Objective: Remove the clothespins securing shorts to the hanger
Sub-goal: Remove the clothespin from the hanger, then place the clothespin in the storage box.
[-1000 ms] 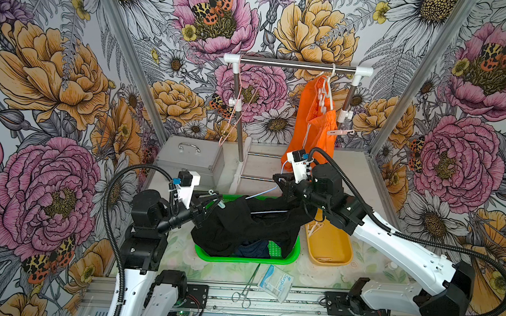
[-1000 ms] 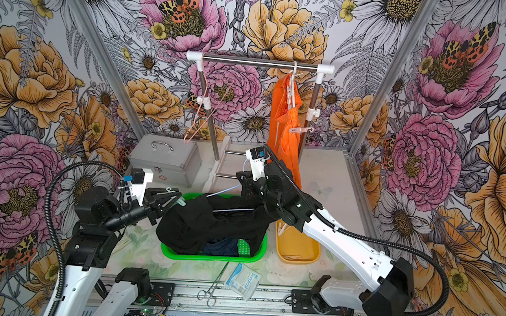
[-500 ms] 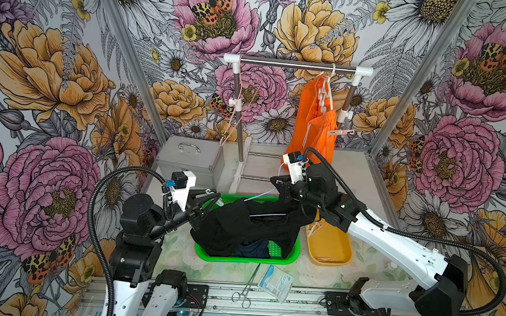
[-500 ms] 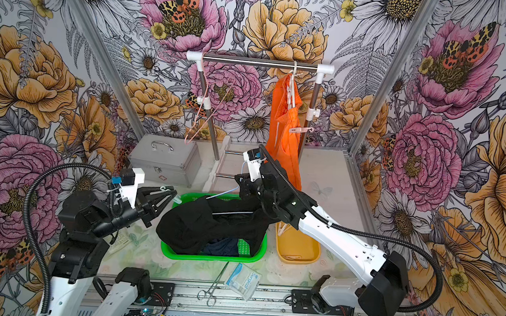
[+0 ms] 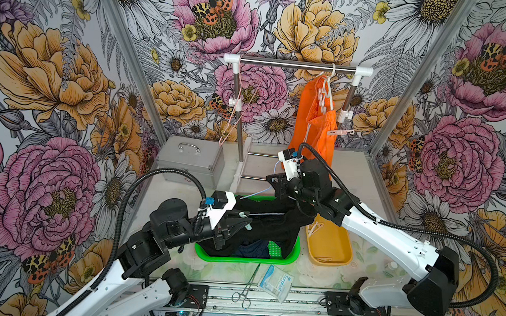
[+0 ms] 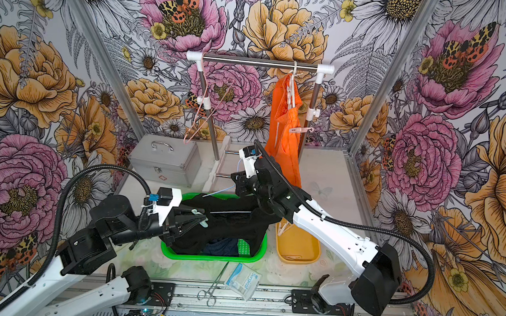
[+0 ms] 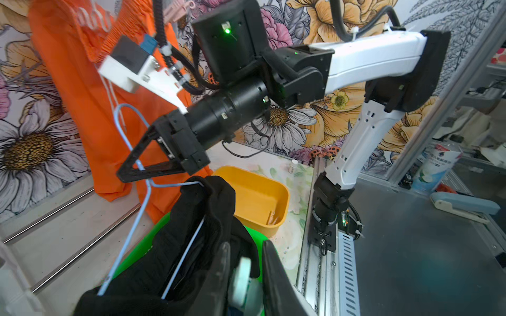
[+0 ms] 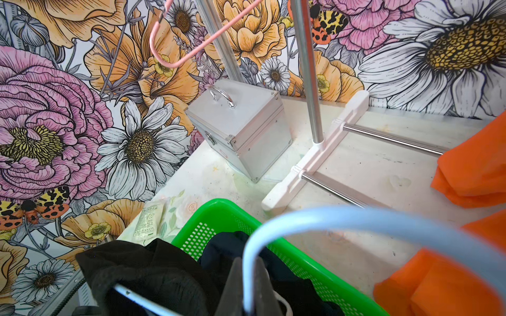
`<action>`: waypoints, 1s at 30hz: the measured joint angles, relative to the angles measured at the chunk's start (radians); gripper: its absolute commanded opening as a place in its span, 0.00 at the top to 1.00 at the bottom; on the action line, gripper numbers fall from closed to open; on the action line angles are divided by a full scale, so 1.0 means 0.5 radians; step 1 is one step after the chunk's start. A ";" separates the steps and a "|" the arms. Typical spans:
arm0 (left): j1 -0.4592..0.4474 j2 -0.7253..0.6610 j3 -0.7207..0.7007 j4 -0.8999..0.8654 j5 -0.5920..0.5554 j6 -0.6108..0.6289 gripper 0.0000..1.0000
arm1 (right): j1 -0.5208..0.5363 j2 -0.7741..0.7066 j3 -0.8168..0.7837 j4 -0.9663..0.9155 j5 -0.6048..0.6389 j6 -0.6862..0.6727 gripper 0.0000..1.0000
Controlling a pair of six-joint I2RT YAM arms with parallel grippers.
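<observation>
Clamps pale blue hanger [image 7: 132,227] tight in right gripper [image 7: 128,173]; pinches pale clothespin [image 5: 243,214] in left gripper [image 5: 248,221], at edge of black shorts [image 5: 274,229] draped over green basket [image 5: 248,260]. Pale stained tabletop [image 5: 356,177], floral walls [image 5: 54,86], orange shorts [image 5: 316,138] on rail [image 5: 296,65].

A green basket [image 5: 241,258] sits on the worktop [image 5: 362,177] right in front of me, with a yellow tray [image 5: 330,253] just beside it, lying lengthwise. Behind the basket stands a clothes rack [image 5: 296,65] on white feet, and next to its post a closed silver case [image 5: 190,161] with a handle on top. On the near edge lie steel forceps [image 5: 248,288] and, just beside them, a clear packet [image 5: 275,282] with blue print. A pale sachet [image 8: 149,219] lies flat beside the basket's near left corner. Flowered wallpaper [image 5: 55,77] covers the walls all round.
</observation>
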 measured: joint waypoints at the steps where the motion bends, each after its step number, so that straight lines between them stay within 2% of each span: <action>1: -0.079 0.019 -0.011 0.025 -0.050 0.030 0.86 | -0.002 0.005 0.010 -0.002 0.000 0.000 1.00; 5: -0.279 0.054 -0.165 0.240 -0.151 0.100 0.86 | -0.009 0.039 0.034 -0.006 0.000 0.000 1.00; 10: -0.473 0.121 -0.488 0.630 -0.245 0.120 0.86 | -0.028 0.092 0.072 -0.031 -0.016 0.000 1.00; 20: -0.835 0.387 -0.778 1.099 -0.532 0.195 0.86 | -0.056 0.153 0.207 -0.104 -0.030 -0.004 1.00; 24: -0.926 0.568 -0.891 1.372 -0.613 0.211 0.86 | -0.062 0.155 0.220 -0.109 -0.041 -0.002 1.00; 30: -1.082 0.970 -0.906 1.771 -0.739 0.256 0.86 | -0.066 0.155 0.220 -0.112 -0.043 -0.003 1.00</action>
